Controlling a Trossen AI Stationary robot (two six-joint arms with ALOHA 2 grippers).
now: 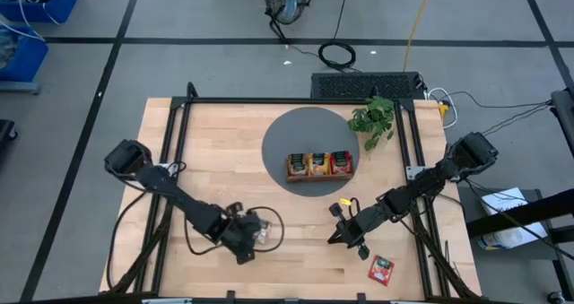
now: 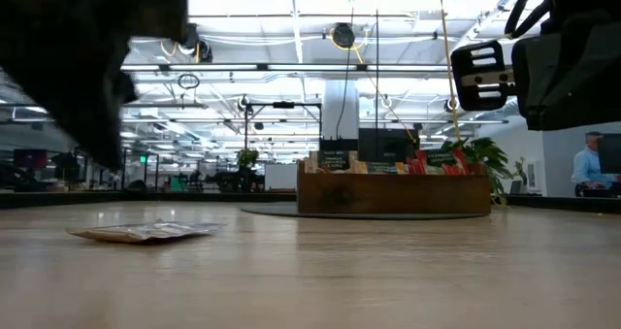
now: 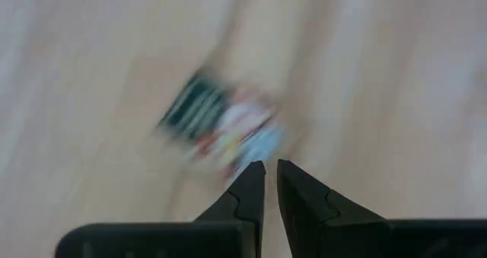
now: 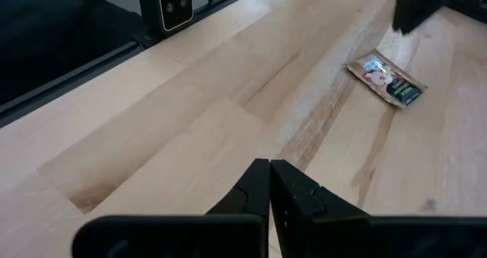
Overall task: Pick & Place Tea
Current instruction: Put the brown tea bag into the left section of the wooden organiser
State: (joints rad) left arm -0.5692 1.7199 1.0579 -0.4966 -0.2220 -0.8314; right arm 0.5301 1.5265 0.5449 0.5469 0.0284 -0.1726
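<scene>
Left claw, seen from above, hovers over a pale sachet on the counter; right claw sits clenched, a red sachet near it. Its wrist view shows the left claw's fingers nearly closed, empty, just short of the blurred sachet

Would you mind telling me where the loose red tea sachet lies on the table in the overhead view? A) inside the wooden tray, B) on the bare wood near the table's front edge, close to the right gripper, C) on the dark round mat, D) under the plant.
B: the red sachet lies flat on the bare wood of the table, by the front edge near the right gripper, away from the wooden tray.
</scene>
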